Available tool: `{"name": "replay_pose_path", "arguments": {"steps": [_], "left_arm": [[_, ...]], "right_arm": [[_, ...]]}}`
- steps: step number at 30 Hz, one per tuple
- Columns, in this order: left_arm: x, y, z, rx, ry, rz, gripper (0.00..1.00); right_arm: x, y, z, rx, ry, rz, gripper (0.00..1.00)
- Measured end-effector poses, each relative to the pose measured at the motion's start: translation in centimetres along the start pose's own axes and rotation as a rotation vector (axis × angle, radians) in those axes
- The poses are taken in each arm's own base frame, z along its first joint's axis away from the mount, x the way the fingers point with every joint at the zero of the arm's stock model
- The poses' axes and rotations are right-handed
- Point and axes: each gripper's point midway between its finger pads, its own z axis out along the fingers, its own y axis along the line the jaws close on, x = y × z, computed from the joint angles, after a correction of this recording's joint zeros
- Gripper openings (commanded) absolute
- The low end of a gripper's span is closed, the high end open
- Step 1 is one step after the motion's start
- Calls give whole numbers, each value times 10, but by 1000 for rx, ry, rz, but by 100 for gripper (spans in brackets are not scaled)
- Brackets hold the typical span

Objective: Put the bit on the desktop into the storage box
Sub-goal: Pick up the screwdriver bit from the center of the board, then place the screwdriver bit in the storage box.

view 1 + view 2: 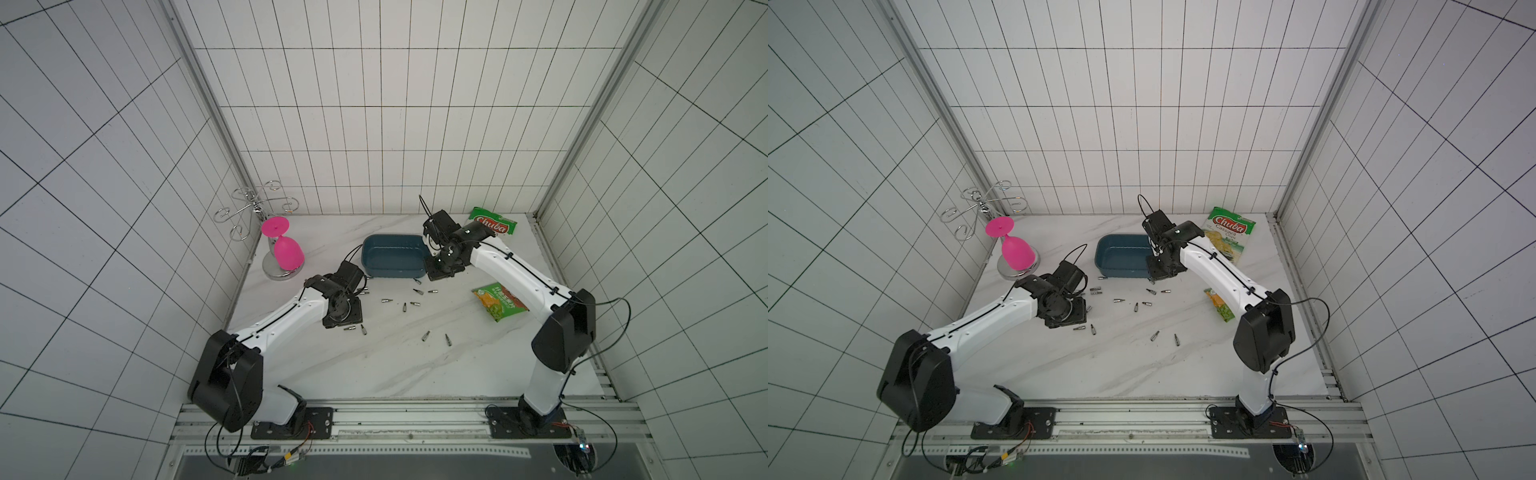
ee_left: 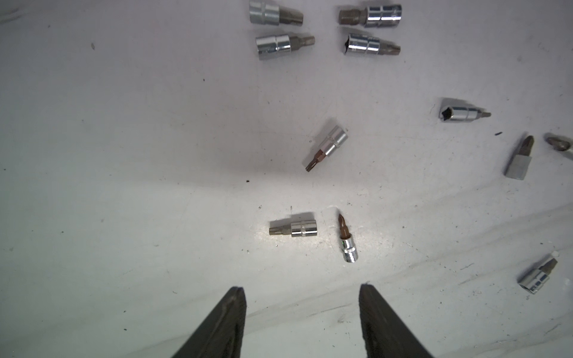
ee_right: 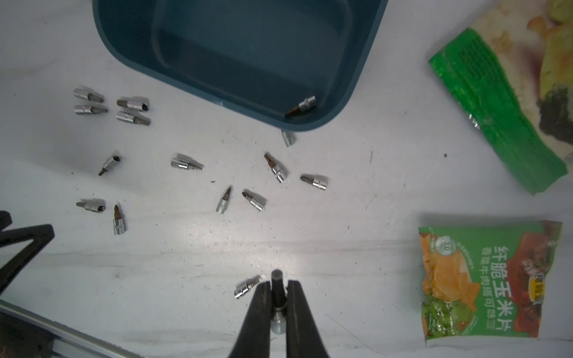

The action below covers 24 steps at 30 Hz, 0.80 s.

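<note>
Right wrist cam: right gripper (image 3: 278, 286) is pinching a socket bit (image 3: 277, 277) by its round shank, prob slipping before the storage box (image 3: 356, 77); left gripper (image 2: 302, 293) is hanging spread, empty.

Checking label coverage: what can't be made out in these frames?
- Right end effector fingertips and the dark metal bit they clamp: hidden under the wrist in both top views.
- Brown-tipped silver bit inside the teal plastic storage box: top views, right arm covers that corner.
- Stubby silver bit: right wrist view, half under the box rim.
- Bit tip shapes: top views, too small.
</note>
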Motion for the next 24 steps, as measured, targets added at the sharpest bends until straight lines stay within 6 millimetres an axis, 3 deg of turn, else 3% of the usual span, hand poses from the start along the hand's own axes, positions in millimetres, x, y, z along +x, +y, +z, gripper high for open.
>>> {"name": "replay_pose_path", "arguments": {"steps": [6, 12, 24], "left_arm": [[4, 5, 10, -48, 46, 3, 62], [5, 6, 25, -84, 89, 9, 61], [3, 4, 30, -91, 101, 7, 61]], "right_arm": [[-53, 0, 30, 16, -49, -37, 0], [-90, -8, 71, 26, -75, -46, 0], [-116, -23, 146, 42, -80, -55, 0]]}}
